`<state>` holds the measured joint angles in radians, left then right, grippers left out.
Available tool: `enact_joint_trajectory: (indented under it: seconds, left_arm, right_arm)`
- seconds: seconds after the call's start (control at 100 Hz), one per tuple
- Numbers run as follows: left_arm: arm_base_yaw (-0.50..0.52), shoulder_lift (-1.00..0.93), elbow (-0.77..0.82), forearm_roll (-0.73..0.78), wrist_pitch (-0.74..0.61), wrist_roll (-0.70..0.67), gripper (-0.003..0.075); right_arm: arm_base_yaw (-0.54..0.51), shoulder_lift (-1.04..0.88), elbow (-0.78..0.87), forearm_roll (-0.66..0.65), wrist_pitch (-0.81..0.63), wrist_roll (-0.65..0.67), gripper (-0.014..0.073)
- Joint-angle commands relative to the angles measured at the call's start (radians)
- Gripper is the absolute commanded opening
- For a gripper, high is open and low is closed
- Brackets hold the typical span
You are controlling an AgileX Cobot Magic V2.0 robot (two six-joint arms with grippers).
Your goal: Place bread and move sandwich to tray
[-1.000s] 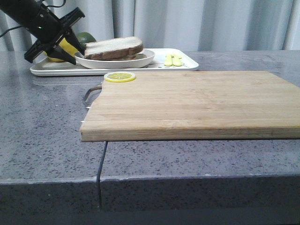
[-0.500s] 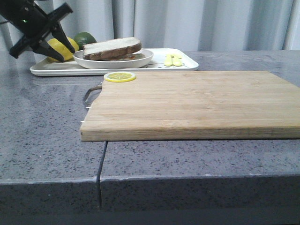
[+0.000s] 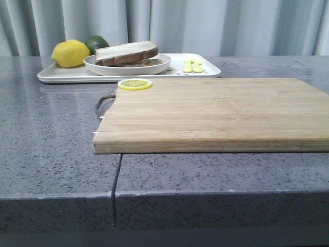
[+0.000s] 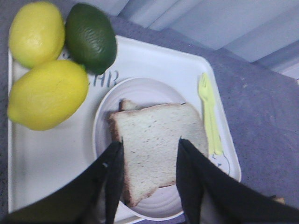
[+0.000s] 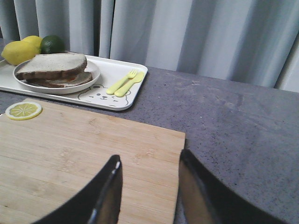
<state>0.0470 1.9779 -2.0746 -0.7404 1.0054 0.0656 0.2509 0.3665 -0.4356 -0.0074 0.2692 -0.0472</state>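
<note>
The sandwich (image 3: 127,56) lies on a round white plate (image 3: 157,67), and that plate stands on the white tray (image 3: 208,73) at the back left of the table. Its top layer is the thick bread (image 4: 156,140) with a brown crust. A thinner slice (image 5: 60,80) with a trace of orange shows underneath. My left gripper (image 4: 150,142) hangs open above the bread, holding nothing. My right gripper (image 5: 149,156) is open and empty over the right edge of the cutting board (image 5: 84,154). Neither gripper shows in the front view.
On the tray there are also two lemons (image 4: 46,93), a lime (image 4: 91,37) and a yellow fork and spoon (image 4: 209,116). A large wooden cutting board (image 3: 216,113) fills the table's middle, with a lemon slice (image 3: 134,84) on its far left corner. A curtain hangs behind.
My left arm, which was beside the plate's left side, has risen up and to the left out of the front view. The sandwich and plate stay on the tray.
</note>
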Motion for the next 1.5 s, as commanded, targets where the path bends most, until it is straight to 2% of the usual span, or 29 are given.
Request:
enact_joint_trajectory:
  seconds: [0.0, 0.18, 0.32, 0.53, 0.74, 1.0, 1.25, 1.49]
  left_arm:
    - [-0.027, -0.127, -0.017, -0.021, -0.068, 0.036, 0.0252]
    - [-0.059, -0.272, 0.057, -0.001, -0.105, 0.113, 0.0252]
    - [-0.09, -0.406, 0.186, 0.023, -0.187, 0.172, 0.0252]
    - [-0.125, -0.674, 0.542, 0.021, -0.388, 0.262, 0.0251]
    - [-0.173, -0.965, 0.942, 0.021, -0.68, 0.363, 0.0251]
    - [-0.186, -1.279, 1.369, 0.027, -0.909, 0.365, 0.0251]
    - [-0.186, -1.573, 1.637, 0.041, -0.964, 0.365, 0.0251]
    - [-0.186, -1.795, 1.822, 0.045, -0.963, 0.365, 0.0251]
  right_arm:
    - [-0.006, 0.006, -0.025, -0.009, -0.089, -0.001, 0.0314]
    - [-0.006, 0.006, -0.025, -0.009, -0.087, -0.001, 0.0314]
    - [-0.006, 0.006, -0.025, -0.009, -0.087, -0.001, 0.0314]
    - [-0.006, 0.006, -0.013, -0.009, -0.087, -0.001, 0.0314]
    - [-0.006, 0.006, -0.007, -0.009, -0.1, 0.006, 0.0314]
    - [-0.006, 0.005, -0.007, -0.009, -0.123, 0.011, 0.031]
    - [-0.006, -0.02, 0.038, -0.009, -0.175, 0.011, 0.031]
    - [-0.006, -0.167, 0.13, -0.009, -0.22, 0.011, 0.031]
